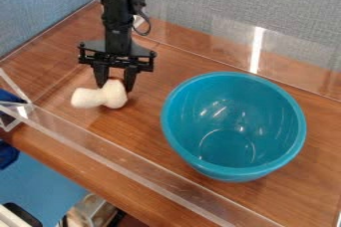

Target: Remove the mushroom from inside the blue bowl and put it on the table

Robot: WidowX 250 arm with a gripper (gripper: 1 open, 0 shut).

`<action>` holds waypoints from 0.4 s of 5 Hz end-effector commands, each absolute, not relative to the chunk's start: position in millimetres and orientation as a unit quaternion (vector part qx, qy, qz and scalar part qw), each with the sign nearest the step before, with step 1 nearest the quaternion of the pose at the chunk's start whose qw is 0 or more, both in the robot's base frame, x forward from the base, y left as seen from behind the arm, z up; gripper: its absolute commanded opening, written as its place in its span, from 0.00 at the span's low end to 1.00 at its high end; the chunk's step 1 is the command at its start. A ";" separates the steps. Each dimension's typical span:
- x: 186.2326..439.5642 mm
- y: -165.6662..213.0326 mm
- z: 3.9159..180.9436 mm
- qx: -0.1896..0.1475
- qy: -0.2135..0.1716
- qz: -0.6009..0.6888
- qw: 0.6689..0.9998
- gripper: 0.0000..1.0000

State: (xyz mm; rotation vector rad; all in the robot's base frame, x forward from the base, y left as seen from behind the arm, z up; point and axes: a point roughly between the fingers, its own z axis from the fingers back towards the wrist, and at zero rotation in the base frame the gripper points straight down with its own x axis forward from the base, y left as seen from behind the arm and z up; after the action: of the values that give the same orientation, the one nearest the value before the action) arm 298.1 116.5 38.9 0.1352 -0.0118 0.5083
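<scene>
Camera view: hand [116,84] clamps mushroom [102,96] low over table [186,47], left of blue bowl [234,124].

mushroom [102,96] on table [186,47], left of bowl [234,124]

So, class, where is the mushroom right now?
In the camera view the mushroom is on the left, outside the blue bowl, lying sideways low over the table with the shut pincer gripping its cap end.
</scene>
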 end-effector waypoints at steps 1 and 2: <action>308.5 126.3 49.7 0.068 -0.030 0.265 0.962 0.00; 311.0 126.5 48.7 0.067 -0.030 0.265 0.961 0.00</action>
State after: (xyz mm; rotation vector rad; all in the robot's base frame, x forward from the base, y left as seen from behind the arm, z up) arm 303.8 119.5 38.0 0.1334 -0.0150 0.5217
